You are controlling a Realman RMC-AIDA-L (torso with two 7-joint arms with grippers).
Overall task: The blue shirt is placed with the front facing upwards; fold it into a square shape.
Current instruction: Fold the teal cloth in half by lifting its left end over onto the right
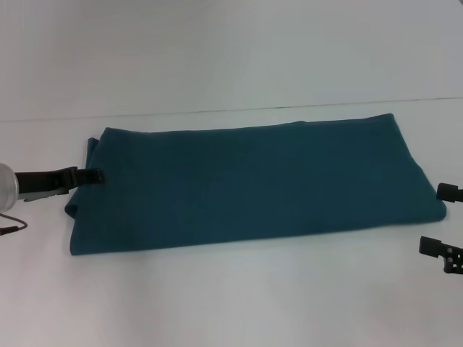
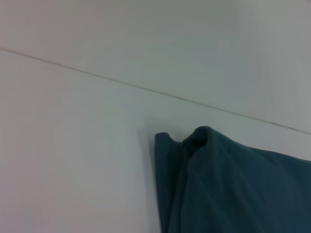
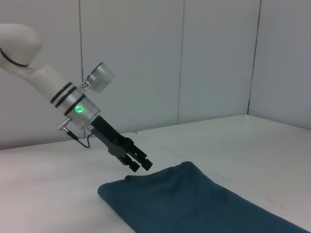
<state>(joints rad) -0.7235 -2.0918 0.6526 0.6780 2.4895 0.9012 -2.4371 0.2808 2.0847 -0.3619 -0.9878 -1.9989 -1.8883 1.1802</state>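
- The blue shirt (image 1: 249, 184) lies in my head view as a long folded band across the white table (image 1: 231, 296), running from my left side to my right, with no lettering showing on its upper face.
- In that view my left gripper (image 1: 92, 176) sits at the shirt's left end, its dark tips right at the cloth edge; they are open and do not pinch the fabric.
- My right gripper (image 1: 443, 218) shows at the right border, just off the shirt's right end: one finger (image 1: 448, 191) beside the cloth's corner, the other lower and nearer me, a clear gap between them and nothing held.
- My left wrist view shows only a rumpled, layered corner of the blue shirt (image 2: 228, 184) on the table, with a thin seam line (image 2: 146, 89) crossing the surface beyond it; my own fingers are out of sight here.
- My right wrist view looks along the shirt (image 3: 194, 204) toward its far end, where the left gripper (image 3: 140, 165) angles down with its tips apart, at the edge of the cloth.
- A green light (image 3: 78, 108) glows on that arm's wrist, and pale wall panels (image 3: 218, 58) stand behind the table.
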